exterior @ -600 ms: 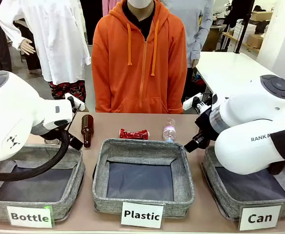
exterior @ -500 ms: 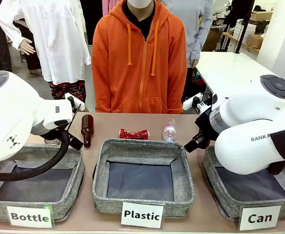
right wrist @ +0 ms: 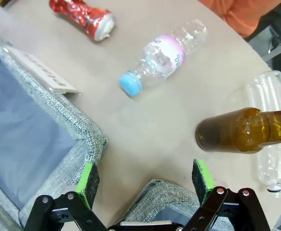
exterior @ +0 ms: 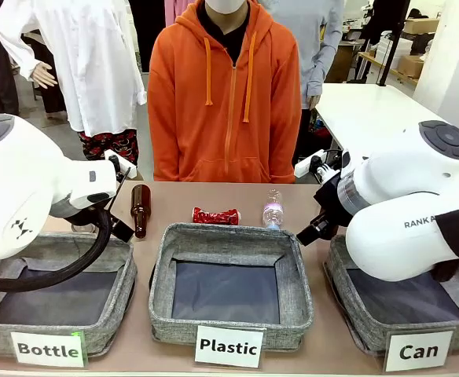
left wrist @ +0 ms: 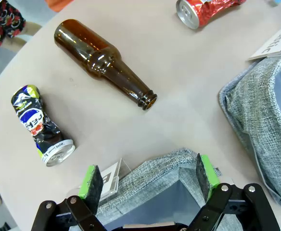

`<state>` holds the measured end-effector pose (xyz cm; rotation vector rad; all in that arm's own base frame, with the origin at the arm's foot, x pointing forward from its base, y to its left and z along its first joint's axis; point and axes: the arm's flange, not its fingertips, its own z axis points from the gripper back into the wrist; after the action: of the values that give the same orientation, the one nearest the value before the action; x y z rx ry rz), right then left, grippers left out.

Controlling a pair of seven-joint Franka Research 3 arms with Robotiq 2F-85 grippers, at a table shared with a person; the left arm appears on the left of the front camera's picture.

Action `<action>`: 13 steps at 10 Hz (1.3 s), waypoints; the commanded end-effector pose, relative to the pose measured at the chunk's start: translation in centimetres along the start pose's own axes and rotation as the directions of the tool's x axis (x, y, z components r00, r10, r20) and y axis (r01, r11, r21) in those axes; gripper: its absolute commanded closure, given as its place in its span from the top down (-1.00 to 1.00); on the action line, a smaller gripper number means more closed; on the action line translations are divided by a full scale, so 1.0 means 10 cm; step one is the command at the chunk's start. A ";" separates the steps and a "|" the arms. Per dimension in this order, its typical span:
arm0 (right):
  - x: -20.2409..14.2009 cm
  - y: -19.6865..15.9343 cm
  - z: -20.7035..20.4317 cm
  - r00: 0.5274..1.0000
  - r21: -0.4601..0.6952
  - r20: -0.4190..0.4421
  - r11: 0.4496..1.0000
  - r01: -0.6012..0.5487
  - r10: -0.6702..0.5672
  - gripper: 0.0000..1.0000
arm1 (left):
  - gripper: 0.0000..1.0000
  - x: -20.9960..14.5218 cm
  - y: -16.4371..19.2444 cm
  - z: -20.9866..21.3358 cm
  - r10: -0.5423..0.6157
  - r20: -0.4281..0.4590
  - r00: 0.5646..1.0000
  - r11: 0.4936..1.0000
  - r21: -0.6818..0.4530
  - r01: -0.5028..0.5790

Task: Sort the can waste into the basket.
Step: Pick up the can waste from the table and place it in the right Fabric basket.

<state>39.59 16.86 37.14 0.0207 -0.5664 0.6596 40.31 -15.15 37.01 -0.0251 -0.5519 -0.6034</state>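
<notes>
A crushed shiny red can (exterior: 215, 215) lies on its side on the table behind the middle basket, and it is at the top of the left wrist view (left wrist: 205, 10) and the right wrist view (right wrist: 83, 18). A crushed black can (left wrist: 40, 125) with blue-green marks lies on the table past the near basket corner. The grey basket (exterior: 341, 276) carded "Can" stands at the front right. My left gripper (left wrist: 147, 175) hangs open with nothing between its fingers, above a grey basket corner. My right gripper (right wrist: 145, 180) is open too, over the corner of the "Can" basket (right wrist: 152, 193).
A brown bottle (exterior: 140, 210) and a clear plastic bottle (exterior: 273, 209) lie near the red can. Another brown bottle (right wrist: 246, 130) and a clear bottle (right wrist: 271, 144) lie beside my right gripper. The "Bottle" basket (exterior: 123, 275) and the "Plastic" basket (exterior: 229, 236) stand in front. A person in orange stands across the table.
</notes>
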 end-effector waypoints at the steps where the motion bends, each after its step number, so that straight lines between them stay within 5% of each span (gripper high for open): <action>1: 0.00 0.00 0.00 1.000 0.000 0.000 1.000 0.001 -0.001 1.00 | 1.00 0.00 0.00 0.00 -0.001 0.000 1.000 1.000 0.000 0.001; 10: 0.00 0.00 0.00 1.000 0.000 0.000 1.000 0.000 0.000 1.00 | 1.00 0.00 0.00 0.00 0.000 0.000 1.000 1.000 0.000 0.000; 12: 0.12 -0.08 0.53 0.994 0.019 -0.065 0.996 0.087 -0.086 1.00 | 1.00 0.11 0.00 0.66 0.027 0.042 0.999 0.990 -0.138 -0.021; 13: 0.19 -0.13 0.86 0.972 0.087 -0.092 0.970 0.226 -0.218 1.00 | 1.00 0.18 -0.04 1.00 0.128 -0.038 0.991 0.977 -0.166 -0.132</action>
<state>38.45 15.96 41.16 0.0588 -0.4948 0.5789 37.85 -16.57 42.34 -0.1653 -0.5324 -0.5922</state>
